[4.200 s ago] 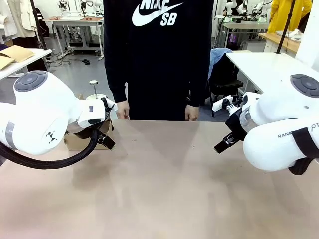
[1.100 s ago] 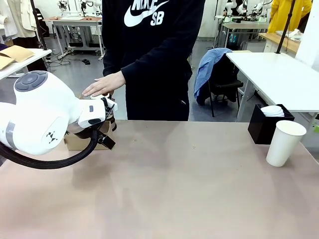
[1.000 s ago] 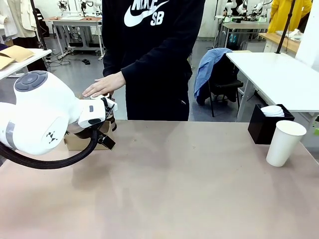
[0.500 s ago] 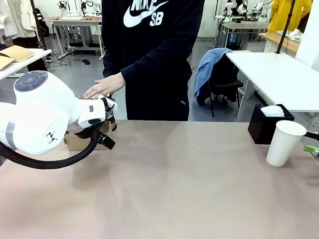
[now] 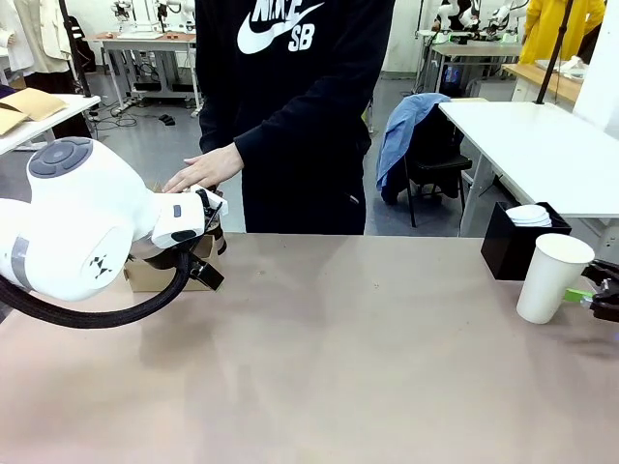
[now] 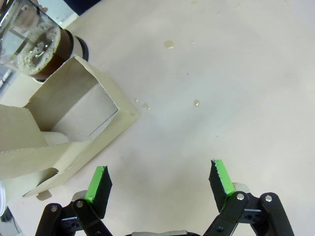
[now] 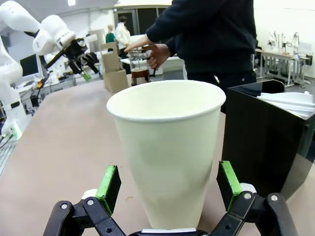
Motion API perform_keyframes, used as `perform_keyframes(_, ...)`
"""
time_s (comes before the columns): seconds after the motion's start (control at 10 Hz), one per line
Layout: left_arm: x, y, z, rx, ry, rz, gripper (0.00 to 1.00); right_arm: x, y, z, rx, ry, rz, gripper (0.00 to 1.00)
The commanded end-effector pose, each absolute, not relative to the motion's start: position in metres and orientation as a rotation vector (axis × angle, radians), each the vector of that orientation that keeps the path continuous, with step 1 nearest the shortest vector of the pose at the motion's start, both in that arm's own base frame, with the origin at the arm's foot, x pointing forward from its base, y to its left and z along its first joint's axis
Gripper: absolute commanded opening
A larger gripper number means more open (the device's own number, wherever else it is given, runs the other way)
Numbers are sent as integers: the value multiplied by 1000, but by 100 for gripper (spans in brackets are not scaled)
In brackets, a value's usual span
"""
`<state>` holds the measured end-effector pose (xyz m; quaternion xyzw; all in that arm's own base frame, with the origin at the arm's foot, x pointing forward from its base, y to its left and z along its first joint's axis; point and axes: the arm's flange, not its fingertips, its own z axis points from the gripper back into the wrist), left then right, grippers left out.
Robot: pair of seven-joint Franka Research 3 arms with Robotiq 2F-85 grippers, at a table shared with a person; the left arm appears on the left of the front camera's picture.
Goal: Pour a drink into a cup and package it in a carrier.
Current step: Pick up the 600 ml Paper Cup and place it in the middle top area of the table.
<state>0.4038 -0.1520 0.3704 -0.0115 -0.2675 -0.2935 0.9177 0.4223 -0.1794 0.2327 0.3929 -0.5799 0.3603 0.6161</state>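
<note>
Sliding in from the table's 3 o'clock edge, the right gripper [image 5: 592,296] has come up to the cup [image 5: 553,277] within the last half second. Its jaws are spread wide on either side of the cup's lower wall, with a gap showing at each pad, so nothing is gripped yet. That likely sets up a grasp to bring the empty cup toward the pour.

At 9 o'clock the left gripper [image 6: 160,179] hangs over bare table [image 6: 236,73], jaws apart and empty, just beside the carrier [image 6: 64,128]. The drink [image 6: 42,59] sits in its jar [image 6: 29,29] behind the carrier, under the person's hand [image 5: 203,171].

A black box [image 5: 513,246] of lids [image 5: 532,215] stands close at the cup's 11 o'clock and could crowd the far finger.
</note>
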Motion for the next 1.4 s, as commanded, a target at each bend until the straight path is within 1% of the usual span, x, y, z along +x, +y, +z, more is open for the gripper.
perform_keyframes(0.0, 404, -152, 370, -24, -550, -604, 100, 436, -171, 230, 885, -1345, 839, 100)
perform_keyframes(0.3, 404, -152, 370, -24, -550, -604, 100, 448, -153, 227, 934, -1323, 817, 100)
perform_keyframes(0.7, 404, -152, 370, -24, -550, -604, 100, 454, -140, 226, 956, -1307, 824, 100)
perform_keyframes(0.8, 404, -152, 370, -24, -550, -604, 100, 452, -143, 227, 955, -1298, 807, 80)
perform_keyframes(0.9, 404, -152, 370, -24, -550, -604, 100, 449, -155, 228, 942, -1289, 786, 80)
perform_keyframes(1.0, 404, -152, 370, -24, -550, -604, 100, 446, -141, 222, 958, -1314, 845, 80)
perform_keyframes(1.3, 404, -152, 370, -24, -550, -604, 100, 445, -147, 222, 955, -1307, 833, 81)
